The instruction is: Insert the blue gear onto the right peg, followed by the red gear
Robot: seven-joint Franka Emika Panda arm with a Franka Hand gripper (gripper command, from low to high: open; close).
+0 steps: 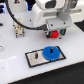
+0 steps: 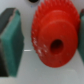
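Exterior view: end effector [image 1: 54, 34] grips red gear [image 1: 54, 34] — above plate's [image 1: 31, 60] edge — blue gear [image 1: 50, 52] seated.

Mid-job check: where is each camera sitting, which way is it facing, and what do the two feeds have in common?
Exterior view: off the arm, above the white table, looking down at the grey plate with the blue gear; the arm and gripper show.
Wrist view: on the wrist, looking along a teal finger pad at the red gear, close up.
Shared: the red gear in the gripper.
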